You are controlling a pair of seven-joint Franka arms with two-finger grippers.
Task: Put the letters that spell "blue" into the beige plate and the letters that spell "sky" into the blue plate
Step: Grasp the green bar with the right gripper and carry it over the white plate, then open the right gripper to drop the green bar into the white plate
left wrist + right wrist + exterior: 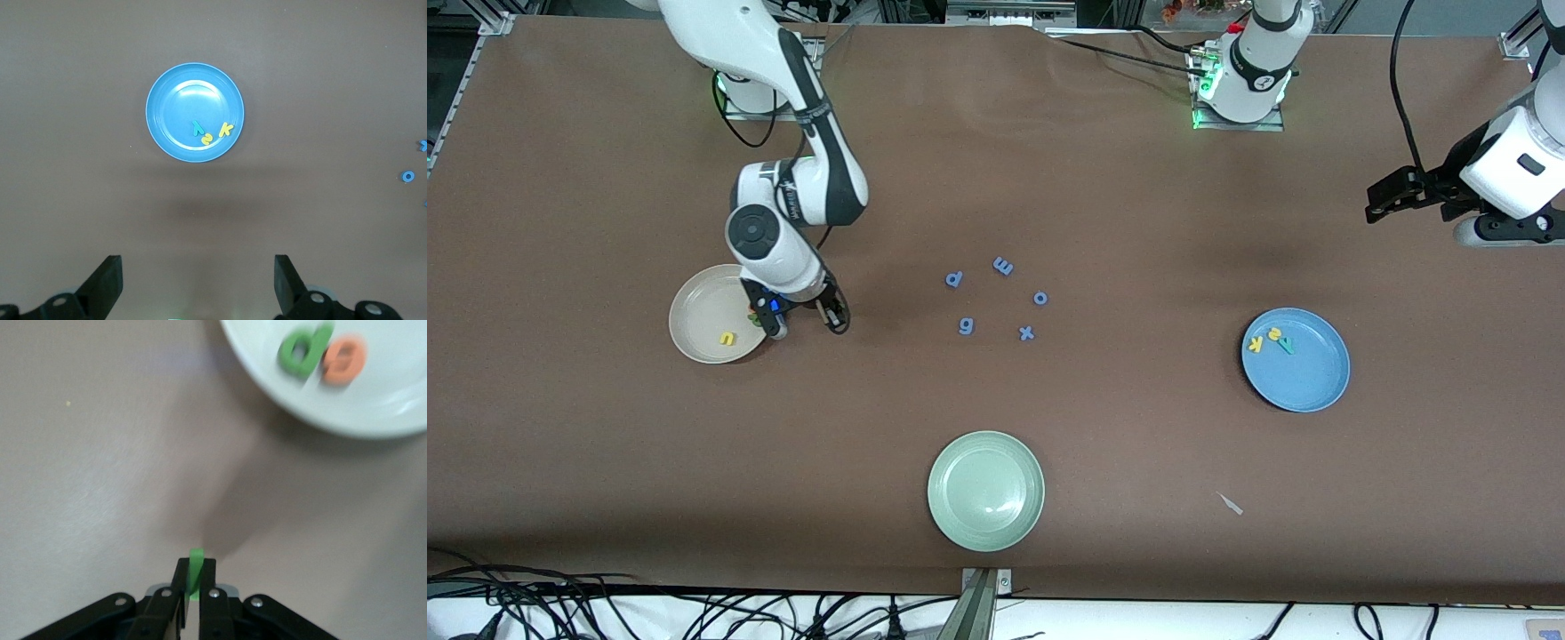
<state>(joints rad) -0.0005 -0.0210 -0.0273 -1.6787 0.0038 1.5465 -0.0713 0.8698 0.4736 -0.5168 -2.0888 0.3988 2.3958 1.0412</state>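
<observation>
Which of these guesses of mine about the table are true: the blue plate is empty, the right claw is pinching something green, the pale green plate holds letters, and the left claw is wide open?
1. The blue plate is empty. False: it holds the yellow k, yellow s and teal y.
2. The right claw is shut on the thin green bar l. True.
3. The pale green plate holds letters. False: nothing lies in it.
4. The left claw is open, holding nothing. True.
5. The yellow u lies in the beige plate. True.
</observation>
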